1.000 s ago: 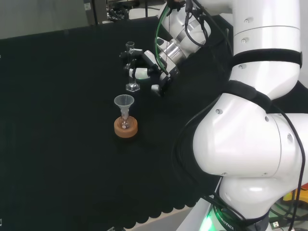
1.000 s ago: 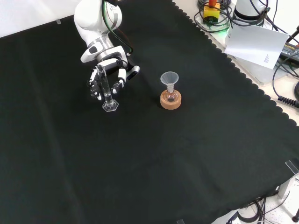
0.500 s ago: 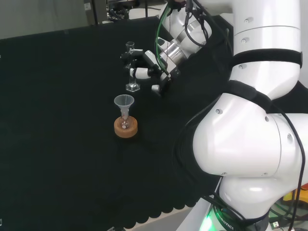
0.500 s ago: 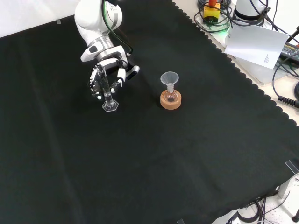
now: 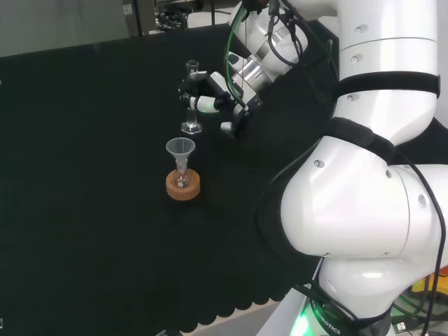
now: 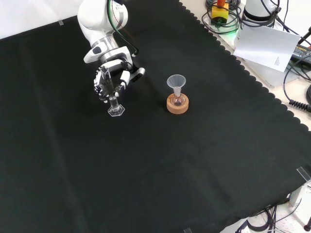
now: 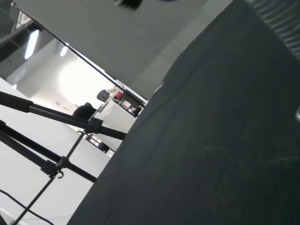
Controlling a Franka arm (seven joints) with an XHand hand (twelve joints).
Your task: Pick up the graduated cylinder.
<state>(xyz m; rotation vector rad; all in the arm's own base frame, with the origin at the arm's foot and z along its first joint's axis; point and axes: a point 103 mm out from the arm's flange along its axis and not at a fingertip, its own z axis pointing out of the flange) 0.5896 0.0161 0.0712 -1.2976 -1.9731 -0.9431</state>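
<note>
While the hand (image 6: 111, 80) sits in the upper left of the front view, its fingers are curled around the upright stem of the graduated cylinder (image 6: 114, 103), clamped on the glass about midway up. In the head view the same grasp shows at upper centre of the frame: the hand (image 5: 204, 94) wraps the graduated cylinder (image 5: 191, 98) from the right, with the cylinder's open mouth standing above the fingers and its hexagonal foot below them. Gripping the stem there, I judge, keeps the tall narrow vessel balanced and leaves the wide foot free of the fingers.

Whether the foot touches the table (image 6: 160, 160) or hangs just above the black cloth cannot be told from these views; it appears very near the cloth either way. The cylinder stands upright, not tilted.

To the right in the front view, well apart from the hand, 1 small flask with a funnel (image 6: 176, 82) in its neck rests on a cork ring (image 6: 177, 105). The cork ring serves as a stand so the flask does not roll. In the head view this funnel (image 5: 180, 149) lies below the cylinder in the frame, clear of the arm's approach.

Judging by the closed grasp, the lift is the step in hand.
</note>
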